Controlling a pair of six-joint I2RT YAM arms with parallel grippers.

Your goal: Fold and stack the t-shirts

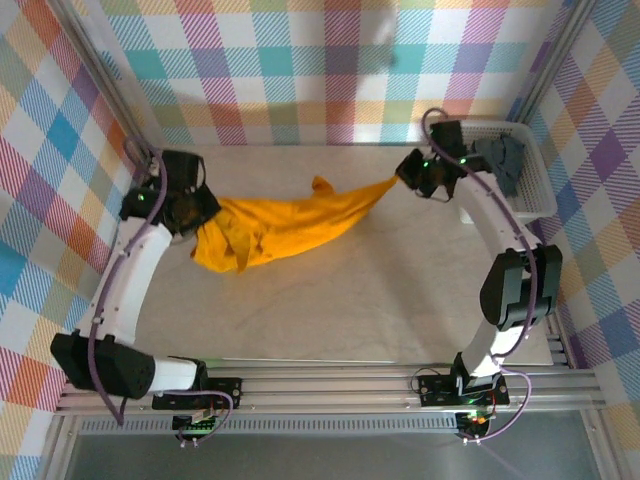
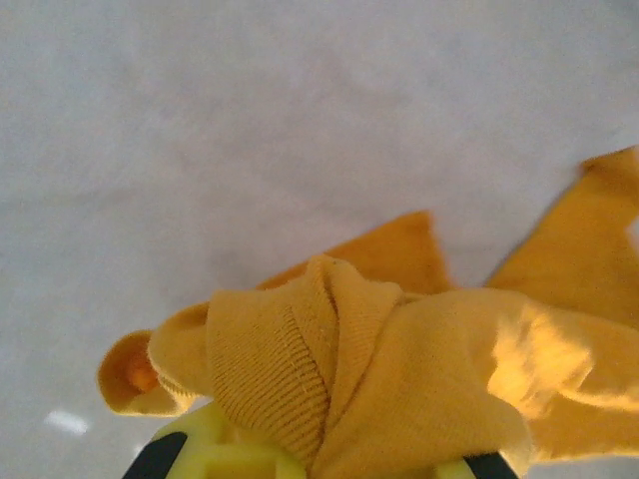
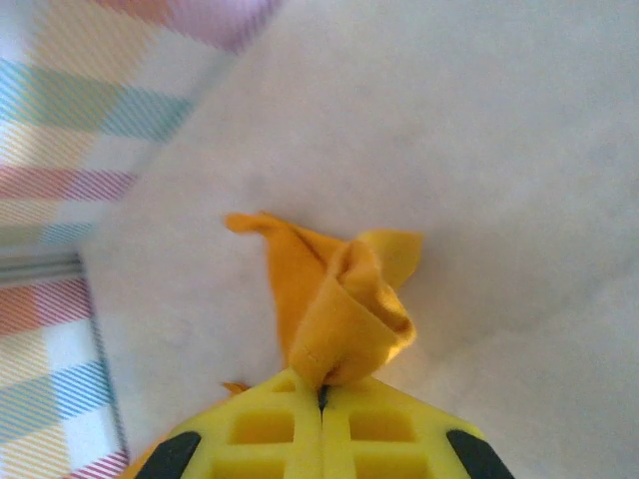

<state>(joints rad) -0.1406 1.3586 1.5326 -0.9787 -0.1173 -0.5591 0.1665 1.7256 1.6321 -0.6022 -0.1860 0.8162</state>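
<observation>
The orange-yellow t-shirt point(image 1: 280, 225) hangs stretched across the back of the table between both arms. My left gripper point(image 1: 198, 215) is shut on its left end; in the left wrist view the ribbed collar point(image 2: 280, 349) bunches over the yellow fingers point(image 2: 215, 449). My right gripper point(image 1: 400, 172) is shut on the shirt's right tip, and a small fold of orange cloth point(image 3: 344, 299) sticks out from its closed yellow fingers point(image 3: 265, 424). The dark slate grey t-shirt point(image 1: 503, 160) lies in the white basket at the back right.
The white mesh basket point(image 1: 535, 195) stands against the right wall behind the right arm. Checked walls close the back and sides. The pale tabletop point(image 1: 340, 300) stretches in front of the shirt to the metal rail point(image 1: 330, 385).
</observation>
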